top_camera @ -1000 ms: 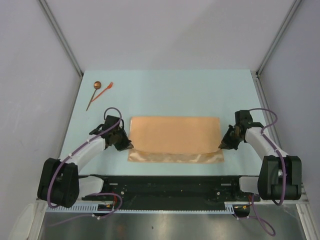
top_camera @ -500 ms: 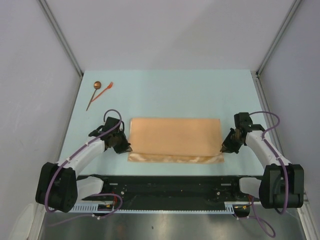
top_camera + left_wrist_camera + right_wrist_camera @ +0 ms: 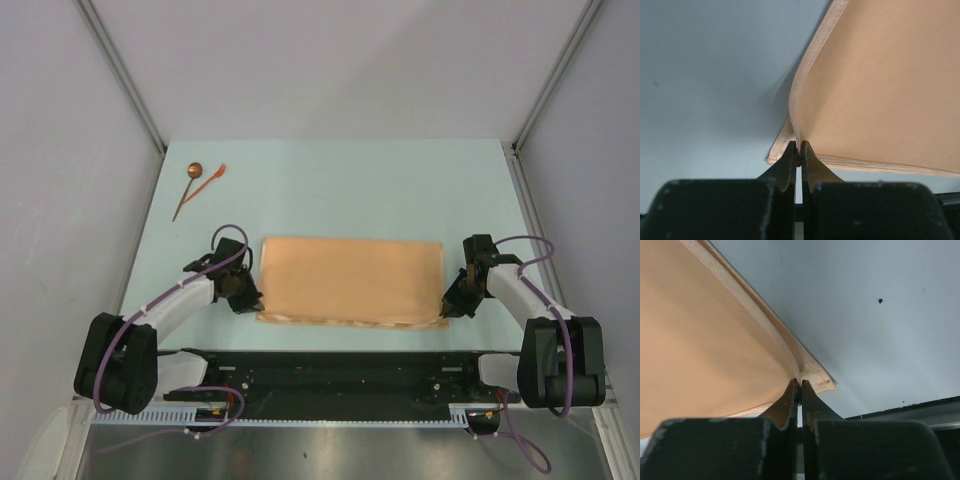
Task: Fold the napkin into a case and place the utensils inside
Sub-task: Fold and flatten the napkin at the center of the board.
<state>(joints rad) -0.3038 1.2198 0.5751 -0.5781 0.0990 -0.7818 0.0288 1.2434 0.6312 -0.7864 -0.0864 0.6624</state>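
**A:** Where's the fold at? Both grippers on the cloth?

**B:** Yep. My left gripper point(image 3: 798, 155) is pinched tight on the lower-left corner of the napkin point(image 3: 350, 280), and my right gripper point(image 3: 799, 390) is clamped the same way on the lower-right corner. Each pinch looks like it has only the top layer, because both wrist views show a second hem lying flat on the table point(image 3: 350, 190) underneath. The napkin sits mid-frame in the top view, doubled over into a wide rectangle, with the 2 lower edges nearly lined up.

**A:** What can go wrong from here?

**B:** Mostly the release, I reckon. If 1 side opens ahead of the other, or I let go with the corners raised, the top layer can slide and the edges land crooked. Every later fold would then come out skewed. Tugging the 2 corners apart too hard could also drag the whole cloth. The spoon point(image 3: 188, 188) and fork point(image 3: 213, 177) lie in the upper left, well apart from it.
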